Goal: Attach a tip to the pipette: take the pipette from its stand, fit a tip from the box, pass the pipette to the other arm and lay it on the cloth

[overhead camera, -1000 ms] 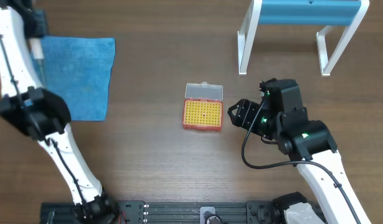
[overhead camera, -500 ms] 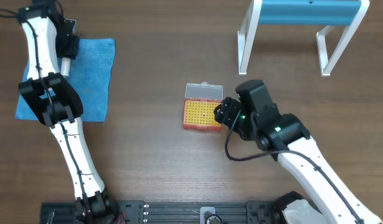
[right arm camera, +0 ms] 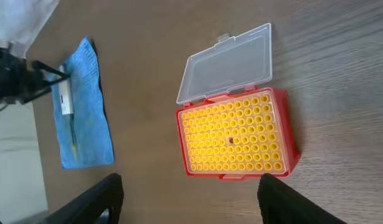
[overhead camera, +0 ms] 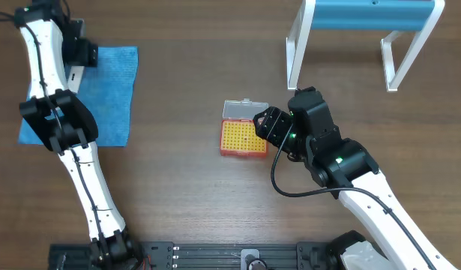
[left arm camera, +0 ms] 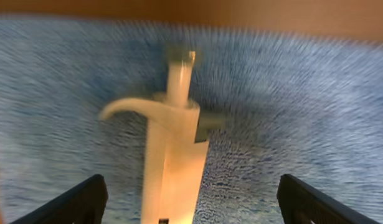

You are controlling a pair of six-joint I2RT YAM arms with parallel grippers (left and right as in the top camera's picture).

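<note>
**Pipette: on the cloth, task judged all but complete**

Item: pipette [left arm camera: 172,162]. Location: lying flat on the blue cloth [left arm camera: 303,112] at the far left of the table [overhead camera: 178,210], well apart from the stand [overhead camera: 365,15].

Left gripper [left arm camera: 192,193]: directly above the pipette. Jaws spread wide, one finger on each side of the body and neither touching it, so the pipette reads as released.

Right gripper [right arm camera: 190,186]: just beside the tip box [right arm camera: 238,140]. Jaws released, nothing between them.

Tip box: lid [right arm camera: 225,62] folded back, rows of yellow tips showing, one empty hole [right arm camera: 230,141] near the middle.

Steps judged done:
- The stand holds no pipette.
- The empty hole suggests one tip was taken, though the pipette's tip end is too small to confirm.
- The pipette rests on the cloth.

Steps judged left: the left arm needs only to lift clear without brushing the pipette. The open lid is outside the stated task.
</note>
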